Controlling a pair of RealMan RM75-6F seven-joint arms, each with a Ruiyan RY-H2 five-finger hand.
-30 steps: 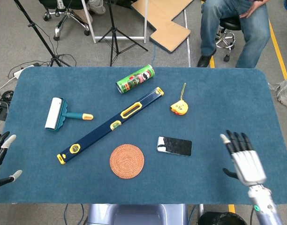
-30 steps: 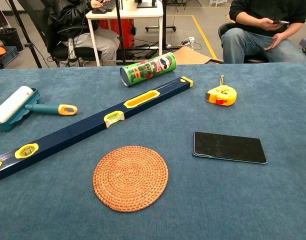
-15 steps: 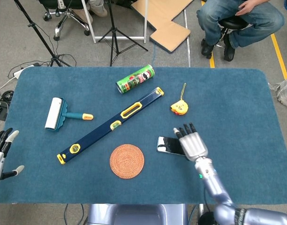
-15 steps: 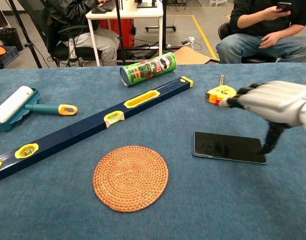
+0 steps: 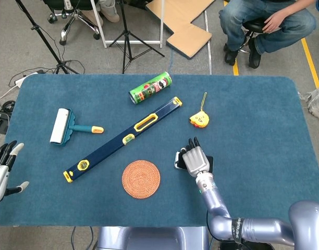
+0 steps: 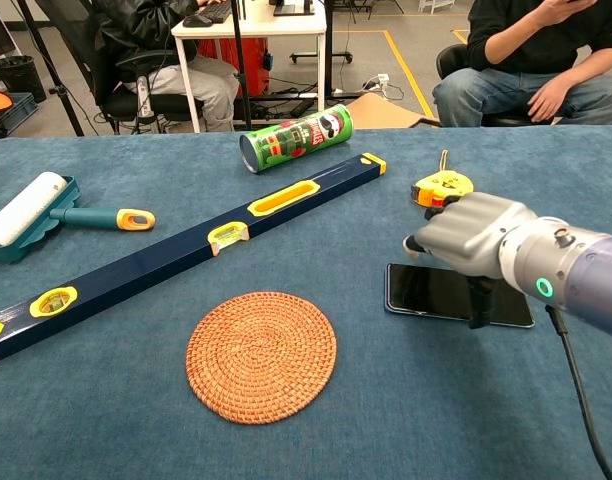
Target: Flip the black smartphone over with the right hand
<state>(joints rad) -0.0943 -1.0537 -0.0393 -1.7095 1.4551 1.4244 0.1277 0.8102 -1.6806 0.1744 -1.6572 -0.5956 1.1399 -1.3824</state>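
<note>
The black smartphone (image 6: 426, 292) lies flat, screen glossy, on the blue table, right of centre. My right hand (image 6: 464, 235) hovers directly over it, covering its middle and right part. The thumb (image 6: 478, 305) points down at the phone's near edge. In the head view the right hand (image 5: 195, 160) hides most of the smartphone (image 5: 178, 160), with its fingers reaching to the far edge; nothing is lifted. My left hand (image 5: 2, 172) stays at the table's far left edge, fingers spread, holding nothing.
A woven round coaster (image 6: 261, 356) lies left of the phone. A yellow tape measure (image 6: 442, 189) sits just behind it. A long blue level (image 6: 186, 250) runs diagonally, with a green chip can (image 6: 296, 138) and a lint roller (image 6: 36, 212) beyond. A person sits past the far edge.
My right hand has come in from the right and moved left over the phone, now covering it. The phone has not moved. The left hand has shifted slightly forward.
</note>
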